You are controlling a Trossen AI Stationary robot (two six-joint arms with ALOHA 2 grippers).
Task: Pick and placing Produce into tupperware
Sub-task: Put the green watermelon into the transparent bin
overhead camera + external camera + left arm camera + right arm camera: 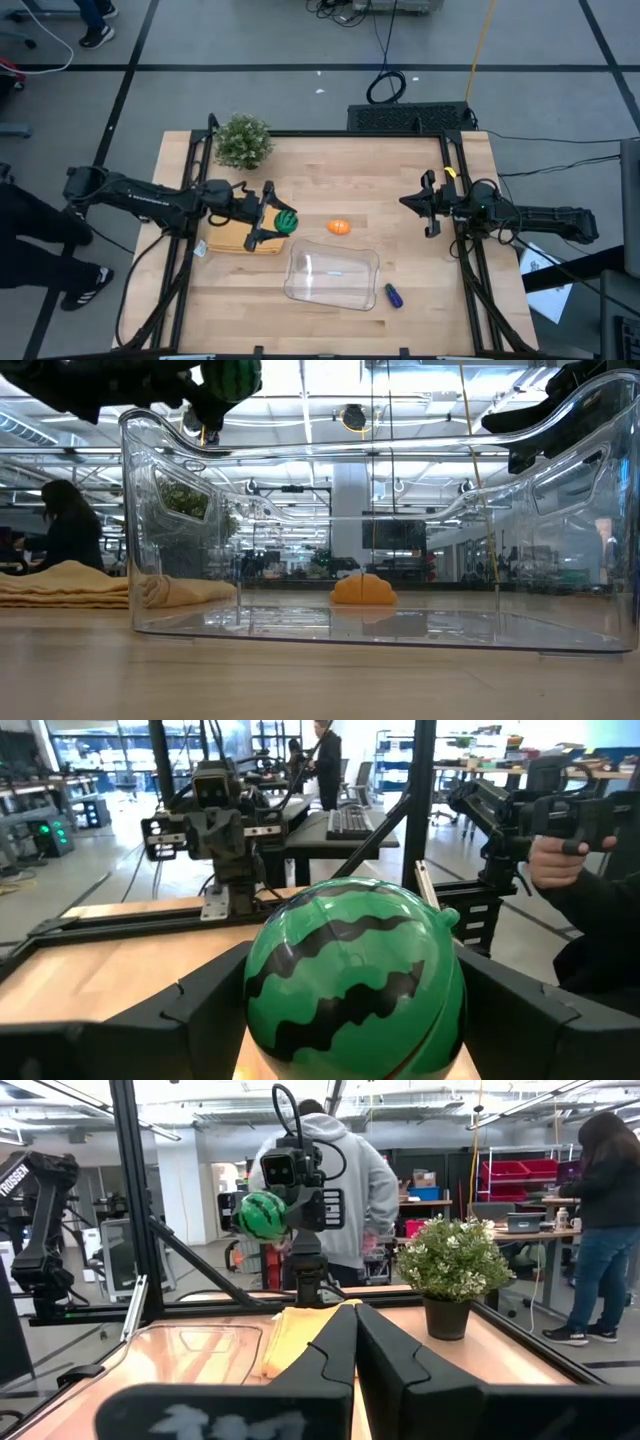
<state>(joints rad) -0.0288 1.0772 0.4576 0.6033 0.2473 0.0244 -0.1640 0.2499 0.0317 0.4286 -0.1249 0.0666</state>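
Observation:
My left gripper (pixel 278 219) is part open around the green striped ball (pixel 288 222), held above the right end of the flat tan pad (pixel 238 238). The ball fills the left wrist view (pixel 355 975) and shows high up in the low view (pixel 232 374). The orange oval (pixel 339 227) lies on the table just beyond the clear tupperware (pixel 332 277). The blue-purple piece (pixel 393 295) lies on the table by the tupperware's right near corner. My right gripper (pixel 408 203) hovers shut and empty at the table's right side (pixel 355 1312). My left gripper pinches the ball between its two fingers, one finger (pixel 205 1010) on each of two opposite sides (pixel 262 990). The fingers come about level from the table's left. The ball is lifted clear, high above the table.
A leafy potted plant (pixel 243 140) stands at the far left corner. The table has black rails along its left (pixel 190 200) and right (pixel 462 200) edges. People stand in the room beyond the table (pixel 325 1170).

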